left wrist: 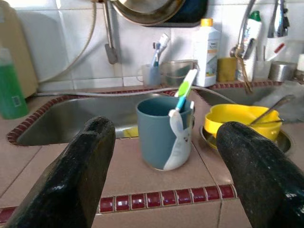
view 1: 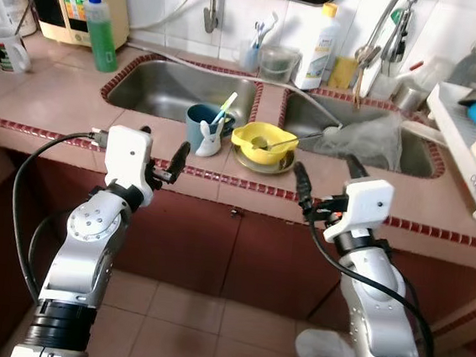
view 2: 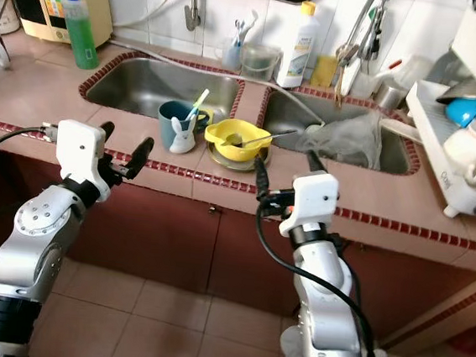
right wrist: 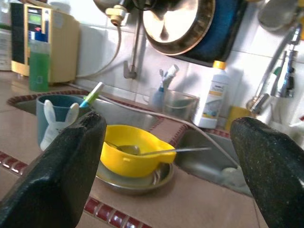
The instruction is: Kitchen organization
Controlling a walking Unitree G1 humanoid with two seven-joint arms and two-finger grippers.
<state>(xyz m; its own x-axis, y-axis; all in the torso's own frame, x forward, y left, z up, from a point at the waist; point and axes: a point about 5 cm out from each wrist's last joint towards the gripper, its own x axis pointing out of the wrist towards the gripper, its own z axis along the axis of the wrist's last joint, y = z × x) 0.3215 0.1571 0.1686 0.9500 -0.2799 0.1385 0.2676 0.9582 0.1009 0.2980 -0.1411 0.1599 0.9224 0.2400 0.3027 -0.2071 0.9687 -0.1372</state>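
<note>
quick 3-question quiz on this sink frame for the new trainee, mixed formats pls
1. True or false: the left gripper is shut on the blue cup.
2. Multiple choice: the yellow bowl sits
A. down inside the left sink basin
B. on a metal plate on the tiled divider between the two basins
C. in the white dish rack
3. Fill in: a ____ leans out of the blue cup.

Key:
1. False. Both the left gripper and the right gripper are open and hover in front of the counter edge, holding nothing.
2. B. A spoon rests in the bowl.
3. Toothbrush, green and white.
</note>
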